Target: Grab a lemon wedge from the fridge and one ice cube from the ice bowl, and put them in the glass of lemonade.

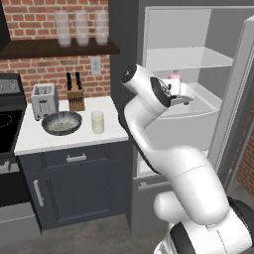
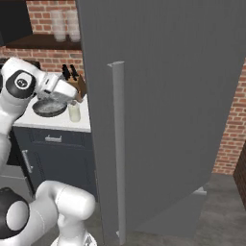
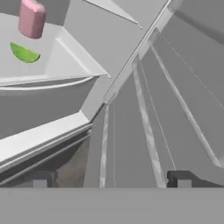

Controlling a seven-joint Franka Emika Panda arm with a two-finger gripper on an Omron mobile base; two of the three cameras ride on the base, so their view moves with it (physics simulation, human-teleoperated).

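The fridge [image 1: 174, 31] stands open, its white shelves showing. In the hand view the small green lemon wedge [image 3: 24, 53] lies on a white shelf at the upper left, just below a pink bottle [image 3: 31, 18]. My gripper [image 3: 109, 179] is open, its fingertips [image 3: 40, 179] wide apart with nothing between them, still well short of the wedge. From the left base view my gripper [image 1: 184, 100] sits in front of the fridge, short of the pink bottle [image 1: 174, 79]. On the counter rest the ice bowl [image 1: 62, 123] and the glass of lemonade [image 1: 97, 121].
The big grey fridge door [image 2: 168, 96] with its bar handle [image 2: 117, 144] swings out to the right of the arm. A silver toaster [image 1: 44, 100] and knife block [image 1: 75, 96] stand behind the bowl. Three frosted glasses [image 1: 82, 27] line a wall shelf. A stove [image 1: 7, 119] lies left.
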